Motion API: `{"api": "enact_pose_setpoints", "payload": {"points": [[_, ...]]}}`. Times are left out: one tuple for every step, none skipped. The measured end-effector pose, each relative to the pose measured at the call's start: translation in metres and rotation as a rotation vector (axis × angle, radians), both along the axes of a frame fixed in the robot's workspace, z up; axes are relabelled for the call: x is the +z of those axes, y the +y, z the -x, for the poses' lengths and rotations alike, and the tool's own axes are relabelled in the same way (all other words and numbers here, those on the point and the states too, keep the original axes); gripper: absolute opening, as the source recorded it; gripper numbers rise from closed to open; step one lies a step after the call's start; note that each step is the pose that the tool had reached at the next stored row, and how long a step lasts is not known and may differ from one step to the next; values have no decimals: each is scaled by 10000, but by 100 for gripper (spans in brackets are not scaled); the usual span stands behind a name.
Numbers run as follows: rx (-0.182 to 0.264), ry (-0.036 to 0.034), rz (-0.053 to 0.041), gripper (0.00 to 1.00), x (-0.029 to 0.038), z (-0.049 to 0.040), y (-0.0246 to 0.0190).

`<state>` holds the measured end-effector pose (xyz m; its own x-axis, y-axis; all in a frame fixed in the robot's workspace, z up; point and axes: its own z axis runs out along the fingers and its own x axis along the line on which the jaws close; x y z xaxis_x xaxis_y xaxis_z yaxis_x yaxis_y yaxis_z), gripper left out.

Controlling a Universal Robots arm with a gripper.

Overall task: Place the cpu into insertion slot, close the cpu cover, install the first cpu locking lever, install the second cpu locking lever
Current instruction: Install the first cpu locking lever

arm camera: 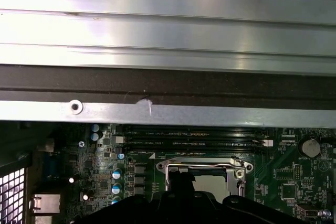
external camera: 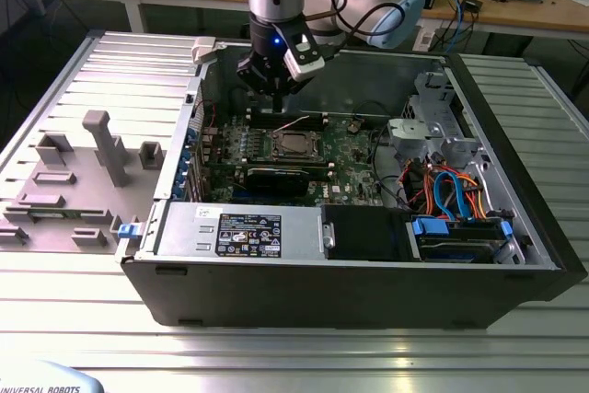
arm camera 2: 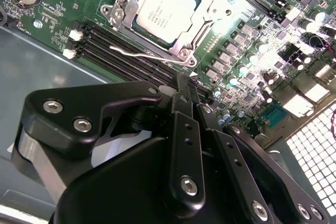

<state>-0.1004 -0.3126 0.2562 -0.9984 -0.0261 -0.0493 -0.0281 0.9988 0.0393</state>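
The gripper (external camera: 276, 98) hangs vertical at the motherboard's (external camera: 352, 172) rear edge, pinched closed and empty. The second wrist view shows the cpu (arm camera 2: 167, 10) seated.

Small square cpu (arm camera 2: 163, 11): dull grey metal top, smooth. Thin square silver cpu cover (arm camera 2: 209, 14): bare shiny metal. Black tool (arm camera 2: 189, 92): matt, shiny metal screws. Green circuit board (arm camera 2: 47, 24): glossy. Ribbed silver table (external camera: 276, 356): smooth metal, soft shine.
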Motion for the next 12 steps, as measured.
{"api": "enact_pose_setpoints", "payload": {"points": [[0,0,0,11,0,-4,0],[0,1,0,11,0,-4,0],[0,0,0,11,0,-4,0],[0,0,0,11,0,-4,0],[0,0,0,11,0,-4,0],[-1,0,0,11,0,-4,0],[0,0,0,11,0,-5,0],[0,0,0,11,0,-6,0],[2,-1,-2,11,-1,-9,0],[2,-1,-1,11,-2,-13,0],[0,1,0,11,-4,-23,1],[1,1,0,11,-7,-28,0]]}}
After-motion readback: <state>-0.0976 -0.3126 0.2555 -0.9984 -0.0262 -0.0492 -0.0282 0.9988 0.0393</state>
